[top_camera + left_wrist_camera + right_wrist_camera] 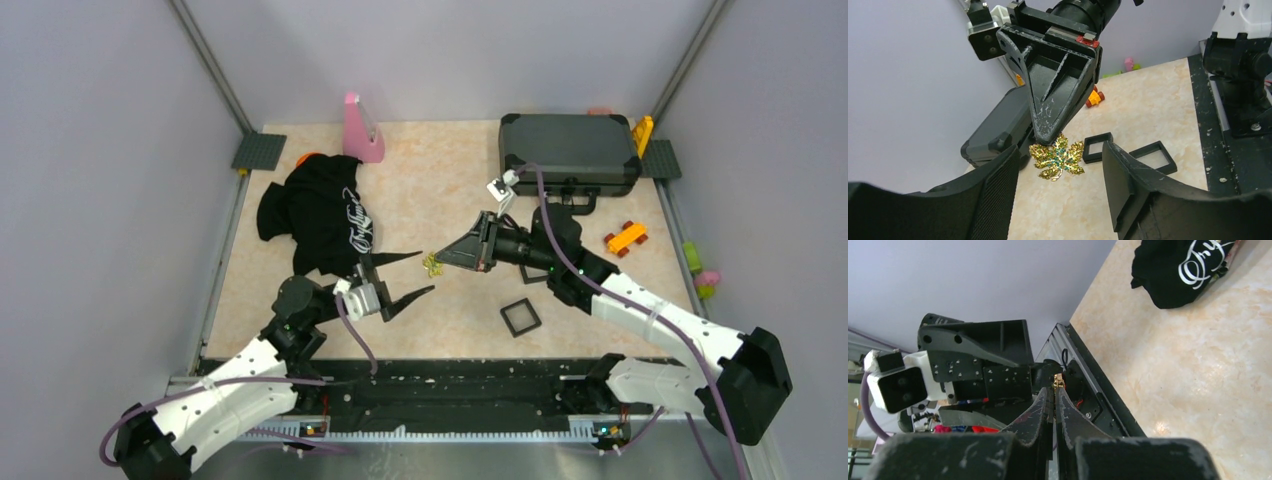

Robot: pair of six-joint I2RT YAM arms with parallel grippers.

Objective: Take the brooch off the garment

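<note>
Left end effector agape; right end effector tight on partly hidden brooch.

case: dark grey, lying shut at the desk's far right
pink wedge: standing at the far edge
orange toy: sitting near the case
black square frame: lying flat near the front
</note>
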